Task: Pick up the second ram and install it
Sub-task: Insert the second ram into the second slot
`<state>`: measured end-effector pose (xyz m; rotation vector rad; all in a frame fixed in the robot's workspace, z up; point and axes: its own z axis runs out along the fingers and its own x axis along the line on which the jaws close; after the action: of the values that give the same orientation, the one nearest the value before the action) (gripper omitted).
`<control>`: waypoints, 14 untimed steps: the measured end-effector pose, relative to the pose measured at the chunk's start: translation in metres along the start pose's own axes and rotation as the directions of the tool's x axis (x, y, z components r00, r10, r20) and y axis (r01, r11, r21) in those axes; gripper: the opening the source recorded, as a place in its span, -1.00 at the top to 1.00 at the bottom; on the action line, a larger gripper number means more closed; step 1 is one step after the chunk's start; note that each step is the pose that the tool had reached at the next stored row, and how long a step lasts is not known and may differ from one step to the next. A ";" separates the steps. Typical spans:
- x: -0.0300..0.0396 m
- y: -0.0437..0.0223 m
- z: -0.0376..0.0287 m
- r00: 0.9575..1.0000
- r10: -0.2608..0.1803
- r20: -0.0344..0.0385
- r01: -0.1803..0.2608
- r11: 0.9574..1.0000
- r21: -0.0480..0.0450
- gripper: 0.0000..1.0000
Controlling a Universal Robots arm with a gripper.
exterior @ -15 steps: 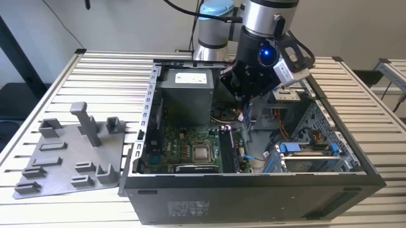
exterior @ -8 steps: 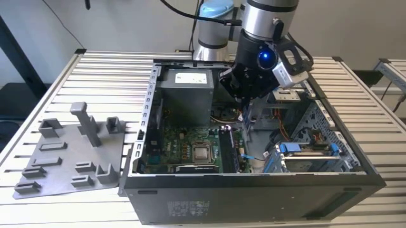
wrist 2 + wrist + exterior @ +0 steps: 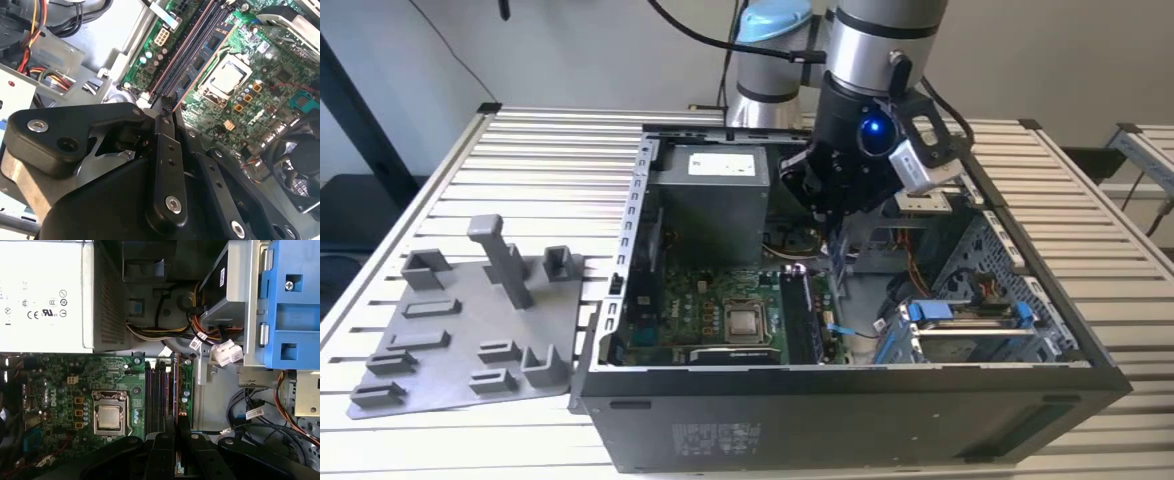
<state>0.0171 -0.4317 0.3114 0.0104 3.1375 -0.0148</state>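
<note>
Reading the first wrist view, I find the claw [image 3: 176, 439] closed to a narrow gap on the second ram [image 3: 175, 390], with its fingers pinching the stick from both flat sides. The stick stands on its long edge and shows as a thin reddish line. It runs parallel to the memory slots [image 3: 157, 395] and lies at their outer side, away from the processor socket [image 3: 109, 417]. I cannot tell whether it is seated in a slot. The slots sit on the green motherboard [image 3: 60, 385], beside the grey power supply [image 3: 45, 295]. In the exterior view the arm reaches down into the open computer case [image 3: 854, 410], which lies on the slatted bench [image 3: 547, 150]. Just beside the case, at the exterior view's left, rests a grey tray [image 3: 454, 375] with upright posts.
</note>
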 end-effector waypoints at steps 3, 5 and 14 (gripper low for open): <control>0.0001 0.0000 0.0054 1.000 0.000 -0.001 0.000 1.000 0.001 0.71; 0.0001 0.0001 0.0090 1.000 0.000 -0.001 0.000 1.000 0.002 0.71; 0.0112 0.0000 0.0226 0.999 -0.038 0.001 0.038 0.999 0.003 0.71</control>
<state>0.0060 -0.4318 0.2887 -0.0490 3.1365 -0.0194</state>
